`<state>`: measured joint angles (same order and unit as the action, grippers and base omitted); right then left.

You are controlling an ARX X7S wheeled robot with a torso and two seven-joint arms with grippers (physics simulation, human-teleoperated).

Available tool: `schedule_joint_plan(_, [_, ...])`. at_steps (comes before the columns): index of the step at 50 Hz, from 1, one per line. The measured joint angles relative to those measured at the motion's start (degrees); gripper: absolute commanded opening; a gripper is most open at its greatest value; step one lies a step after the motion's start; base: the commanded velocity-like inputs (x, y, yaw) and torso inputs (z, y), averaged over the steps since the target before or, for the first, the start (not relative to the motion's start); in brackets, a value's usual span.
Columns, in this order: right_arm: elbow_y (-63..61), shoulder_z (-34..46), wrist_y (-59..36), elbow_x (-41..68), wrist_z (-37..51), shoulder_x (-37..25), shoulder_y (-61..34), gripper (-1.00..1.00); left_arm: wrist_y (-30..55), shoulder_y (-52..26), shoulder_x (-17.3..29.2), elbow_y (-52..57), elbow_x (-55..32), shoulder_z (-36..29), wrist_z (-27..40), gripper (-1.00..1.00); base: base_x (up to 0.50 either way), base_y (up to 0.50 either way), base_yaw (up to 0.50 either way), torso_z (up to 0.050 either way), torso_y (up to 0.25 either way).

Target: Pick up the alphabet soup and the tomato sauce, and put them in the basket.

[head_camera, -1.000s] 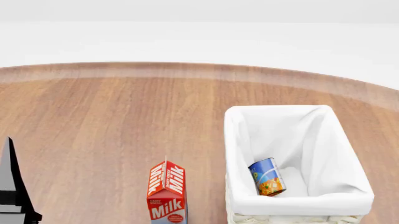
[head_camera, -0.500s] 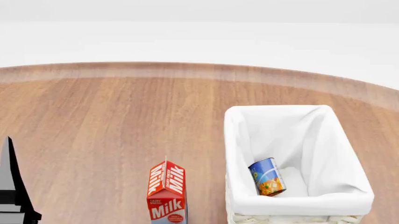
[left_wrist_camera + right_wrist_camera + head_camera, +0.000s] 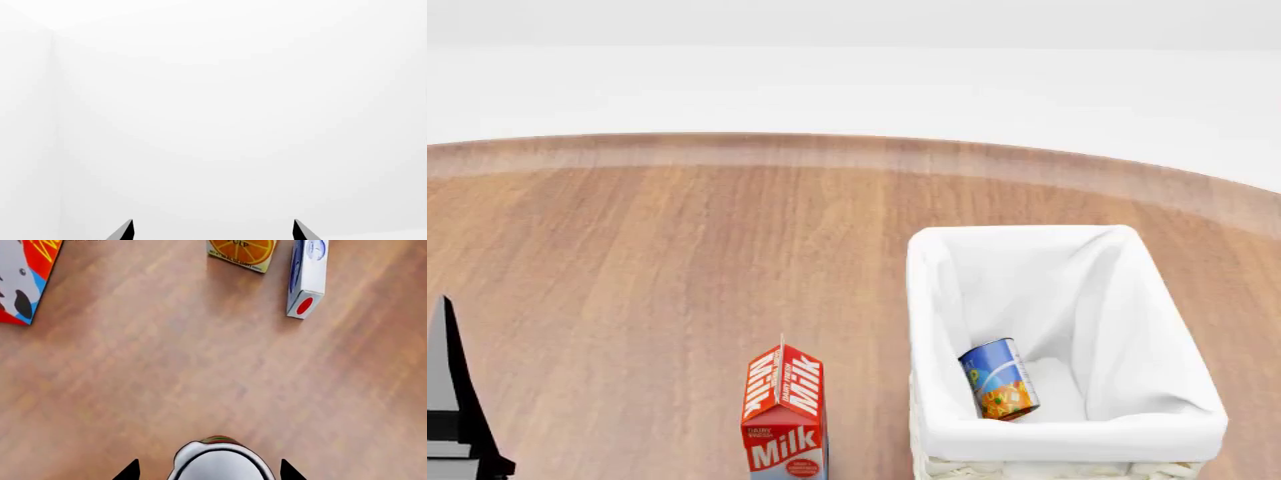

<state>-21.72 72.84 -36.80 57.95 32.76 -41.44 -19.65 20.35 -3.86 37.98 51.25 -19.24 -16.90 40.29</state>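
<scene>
sitting inside the basket (image 3: 1054, 245), the alphabet soup (image 3: 1000, 379) is lying tilted against the liner at the near left corner, so half of your job is looking done. the tomato sauce (image 3: 221, 461) is showing only in the right wrist view, its silvery-white top and a sliver of red and green label sitting between the two dark tips of the right gripper (image 3: 208, 471). i am judging those jaws to be spread on either side of the can, but whether they are pressing on it i cannot tell. the can is not appearing in the head view, so you are working somewhere off to the side of the basket.

you are dealing with a small, stiff metal cylinder that is probably fairly light, with a smooth wall that could be slipping or rolling. take it across the middle of the label with the pads flat on opposite sides, not up at the rim.

the left gripper (image 3: 212, 231) is pointing at blank white with its tips standing apart and nothing between them.

beyond the can, an orange juice carton (image 3: 241, 253), a blue and white box (image 3: 306, 276) and a carton with a cow pattern (image 3: 24, 275) are standing well apart from it. a milk carton (image 3: 783, 410) is standing just left of the basket.
</scene>
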Motion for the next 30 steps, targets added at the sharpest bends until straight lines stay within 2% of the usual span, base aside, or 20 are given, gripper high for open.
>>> schedule_joint_plan(30, [2.7,0.7,1.5,-1.8,-0.7,0.6,1.3,1.0,-0.2,0.0,0.2,0.0,0.0,-0.3,0.3,1.0,0.0,0.0,0.0,0.0,0.0])
